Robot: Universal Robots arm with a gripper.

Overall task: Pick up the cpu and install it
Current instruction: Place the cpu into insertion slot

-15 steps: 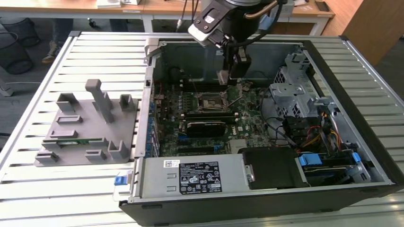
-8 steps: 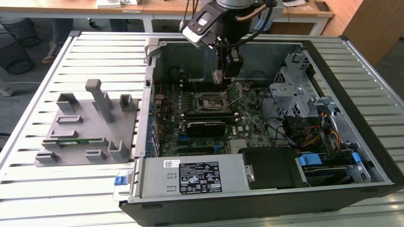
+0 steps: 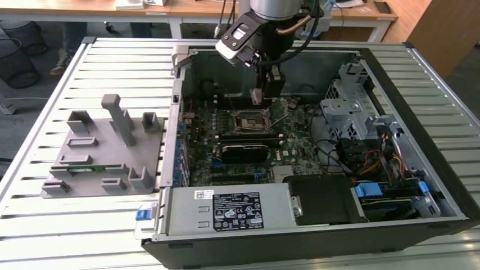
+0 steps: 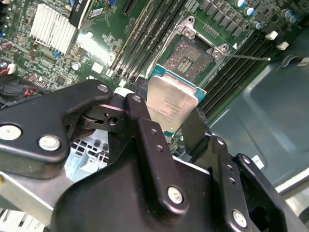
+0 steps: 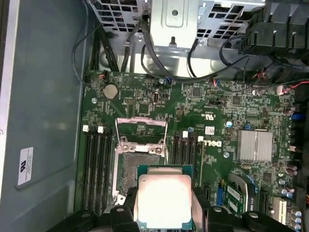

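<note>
- The open computer case lies on the bench.
- The fixture stands on the bench just beside the case, on the exterior view's left.
- The memory stick sits in the fixture, near its front edge.
- The motherboard lies on the case floor, with the socket near its middle.
- Memory slots flank the socket on both sides.
- The power supply lies along the case's near wall.
- The drive cage stands at the exterior view's right.
- The claw reaches into the case, gripping the cpu over the motherboard, close by the socket.
</note>
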